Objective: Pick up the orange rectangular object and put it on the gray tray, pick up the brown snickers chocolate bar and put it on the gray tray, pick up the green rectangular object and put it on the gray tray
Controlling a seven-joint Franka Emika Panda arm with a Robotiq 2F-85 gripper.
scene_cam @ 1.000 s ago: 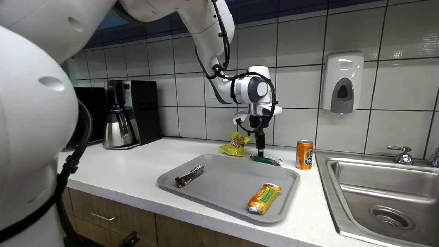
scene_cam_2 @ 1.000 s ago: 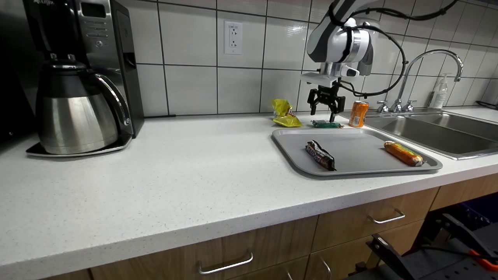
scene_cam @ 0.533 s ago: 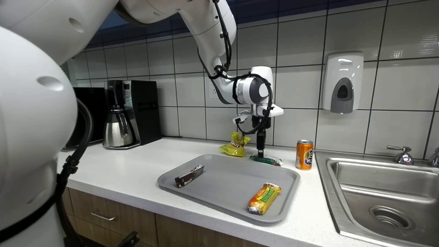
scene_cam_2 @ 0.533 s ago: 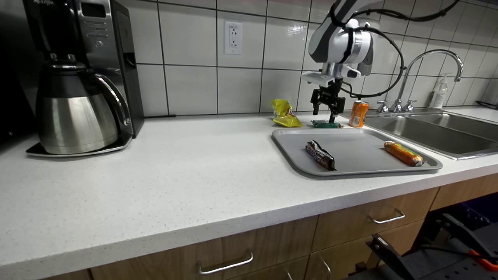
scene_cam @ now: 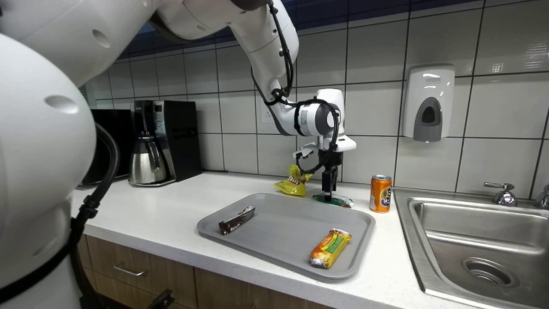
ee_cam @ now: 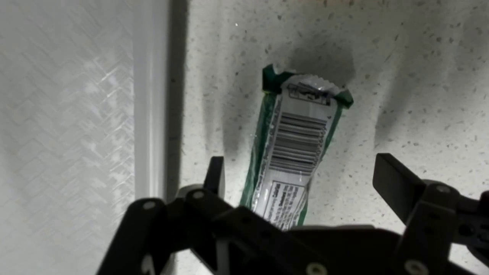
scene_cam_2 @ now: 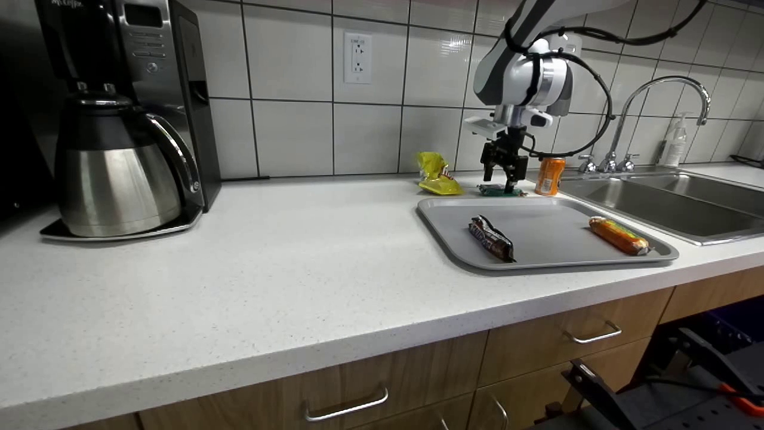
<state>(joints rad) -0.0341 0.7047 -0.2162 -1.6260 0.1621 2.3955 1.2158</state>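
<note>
The green rectangular object point(scene_cam: 342, 201) is a wrapped bar on the counter, between the tray and the tiled wall. In the wrist view its barcode side point(ee_cam: 294, 145) faces up and its lower end is hidden behind my gripper. My gripper point(ee_cam: 300, 172) is open, low over the bar, with one finger on each side and gaps showing between pads and wrapper. It points down at the bar in both exterior views point(scene_cam: 328, 198) point(scene_cam_2: 499, 184). The brown snickers bar point(scene_cam: 236, 220) and the orange rectangular object point(scene_cam: 331, 248) lie apart on the gray tray point(scene_cam: 283, 223).
A yellow bag point(scene_cam_2: 439, 174) stands beside the green bar near the wall. An orange soda can point(scene_cam: 380, 194) stands on its other side, close to the steel sink point(scene_cam: 493, 240). The tray's rim point(ee_cam: 151, 95) runs close along one finger. A coffee maker point(scene_cam: 148, 159) stands farther along.
My gripper has moved down towards the green bar and slightly towards the tray, staying open. The bars, tray, bag and can have not moved.
</note>
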